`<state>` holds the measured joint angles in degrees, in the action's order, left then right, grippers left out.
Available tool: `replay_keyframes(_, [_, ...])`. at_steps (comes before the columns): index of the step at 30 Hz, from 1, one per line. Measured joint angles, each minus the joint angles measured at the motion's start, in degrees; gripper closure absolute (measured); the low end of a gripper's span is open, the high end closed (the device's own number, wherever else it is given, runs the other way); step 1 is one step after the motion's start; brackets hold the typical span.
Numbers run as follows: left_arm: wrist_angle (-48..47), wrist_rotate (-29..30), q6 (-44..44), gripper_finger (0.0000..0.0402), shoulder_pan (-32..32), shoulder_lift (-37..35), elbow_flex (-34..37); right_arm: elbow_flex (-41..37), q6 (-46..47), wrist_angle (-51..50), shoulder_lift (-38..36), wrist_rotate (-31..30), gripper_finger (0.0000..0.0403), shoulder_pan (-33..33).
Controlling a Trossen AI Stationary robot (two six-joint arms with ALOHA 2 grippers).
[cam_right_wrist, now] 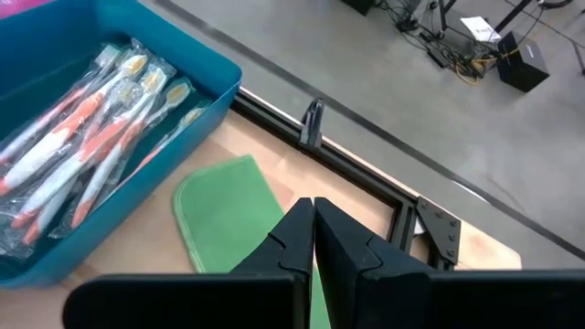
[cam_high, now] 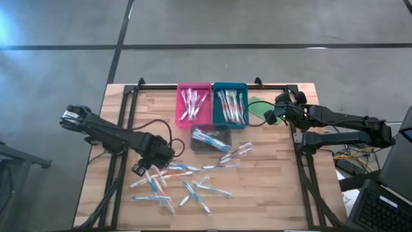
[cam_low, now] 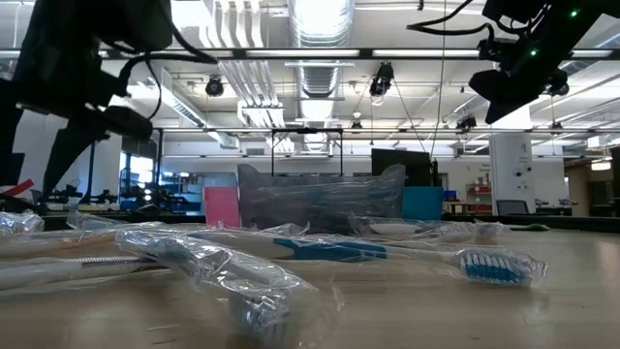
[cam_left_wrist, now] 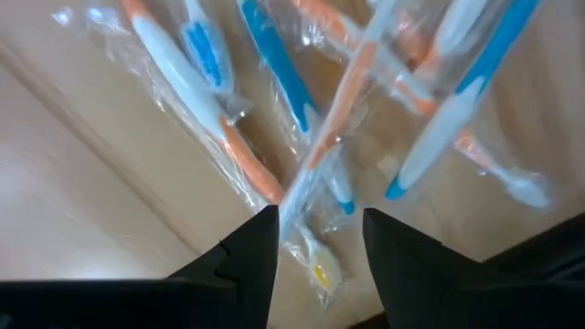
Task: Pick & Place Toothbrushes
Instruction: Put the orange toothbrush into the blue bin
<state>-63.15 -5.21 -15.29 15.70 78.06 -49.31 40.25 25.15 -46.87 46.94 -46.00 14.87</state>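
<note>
Two spread fingers of the left claw (cam_left_wrist: 315,242) straddle wrapped toothbrushes (cam_left_wrist: 311,155).

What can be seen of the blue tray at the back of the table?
The blue tray is an open rectangular bin of teal plastic with upright walls and a rolled rim. It sits flat at the table's back edge, side by side with a pink tray on its left. It holds a heap of wrapped toothbrushes, whitish with orange accents. A flat green piece lies on the wood beside it, near the shut right gripper.
</note>
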Motion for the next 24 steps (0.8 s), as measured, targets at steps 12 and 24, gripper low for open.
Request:
replay_keyframes(12, [8.85,2.84,-2.77,0.0237,-0.02,0.02,7.01,0.00,-0.04,0.75,0.00,-0.02,0.0394,0.02])
replay_keyframes(24, [12.23,4.81,-3.17,0.0266,-0.04,0.37,8.32,0.00,-0.11,0.89,0.00,-0.04,0.0394,0.02])
